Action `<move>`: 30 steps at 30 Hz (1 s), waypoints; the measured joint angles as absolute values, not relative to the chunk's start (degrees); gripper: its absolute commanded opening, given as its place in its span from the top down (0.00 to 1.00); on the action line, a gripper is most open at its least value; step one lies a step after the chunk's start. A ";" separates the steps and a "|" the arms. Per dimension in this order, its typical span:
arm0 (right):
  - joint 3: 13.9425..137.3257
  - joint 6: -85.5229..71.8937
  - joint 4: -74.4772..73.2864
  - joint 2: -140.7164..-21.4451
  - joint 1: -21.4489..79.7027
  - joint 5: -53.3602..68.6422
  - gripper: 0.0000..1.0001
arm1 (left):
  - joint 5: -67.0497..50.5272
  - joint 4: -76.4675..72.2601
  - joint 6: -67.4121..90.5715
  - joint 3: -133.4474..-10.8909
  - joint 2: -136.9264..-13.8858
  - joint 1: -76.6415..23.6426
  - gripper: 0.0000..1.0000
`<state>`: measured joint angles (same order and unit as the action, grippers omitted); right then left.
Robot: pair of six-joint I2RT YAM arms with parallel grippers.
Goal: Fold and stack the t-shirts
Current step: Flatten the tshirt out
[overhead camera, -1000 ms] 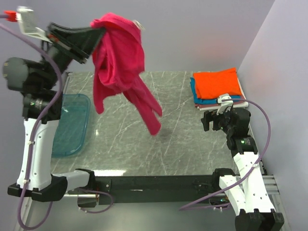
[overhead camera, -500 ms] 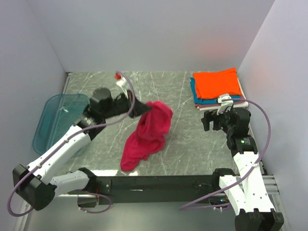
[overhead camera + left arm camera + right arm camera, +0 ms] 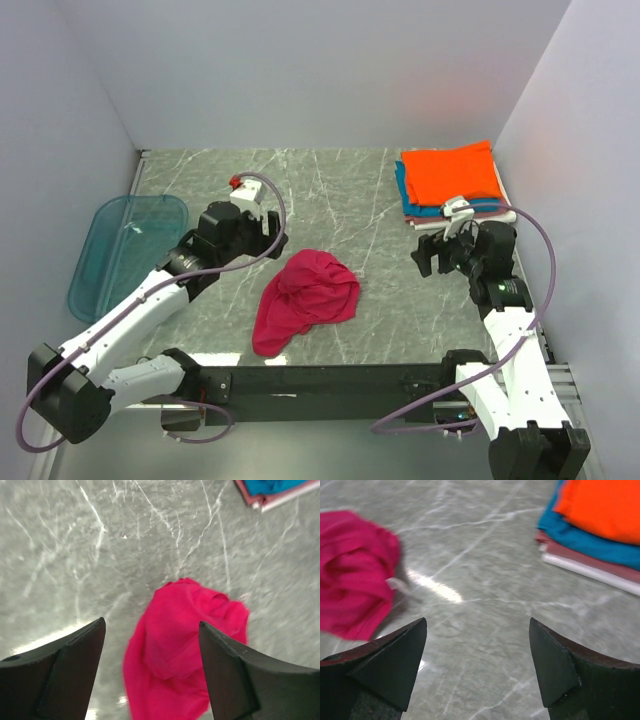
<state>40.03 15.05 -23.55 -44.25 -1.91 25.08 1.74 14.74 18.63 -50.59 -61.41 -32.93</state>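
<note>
A crumpled magenta-red t-shirt (image 3: 305,300) lies in a heap on the marble table near the front middle; it shows below my left fingers (image 3: 185,640) and at the left of the right wrist view (image 3: 355,570). My left gripper (image 3: 272,232) hovers open just up and left of it, holding nothing. A stack of folded t-shirts (image 3: 452,180), orange on top, then teal-blue, pinkish and white, rests at the back right (image 3: 600,525). My right gripper (image 3: 432,252) stands open in front of the stack, empty.
A translucent blue plastic tray (image 3: 125,250) sits at the table's left edge. Purple-grey walls close in the left, back and right sides. The black base rail (image 3: 330,382) runs along the near edge.
My left arm swung the magenta-red shirt down from high at the back, then opened and let it drop onto the table. My right gripper shifted slightly left.
</note>
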 measured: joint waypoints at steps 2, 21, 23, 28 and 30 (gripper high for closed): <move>40.03 16.93 -24.67 -44.75 -1.91 29.98 0.16 | 1.19 15.35 15.73 -50.68 -60.75 -32.93 0.19; 34.30 40.77 -33.34 -39.44 -0.51 56.23 0.19 | -18.72 14.44 -16.05 -49.60 -69.21 -43.13 0.19; 34.30 41.36 -33.47 -39.31 -0.51 56.23 0.19 | -17.50 14.46 -17.89 -50.26 -71.72 -44.42 0.26; 34.30 41.89 -33.71 -39.22 -0.51 56.21 0.19 | -13.93 14.41 -19.27 -50.87 -74.91 -44.84 0.30; 34.30 41.89 -33.74 -39.09 -0.51 56.23 0.20 | -12.19 14.37 -18.85 -50.87 -74.78 -44.84 0.29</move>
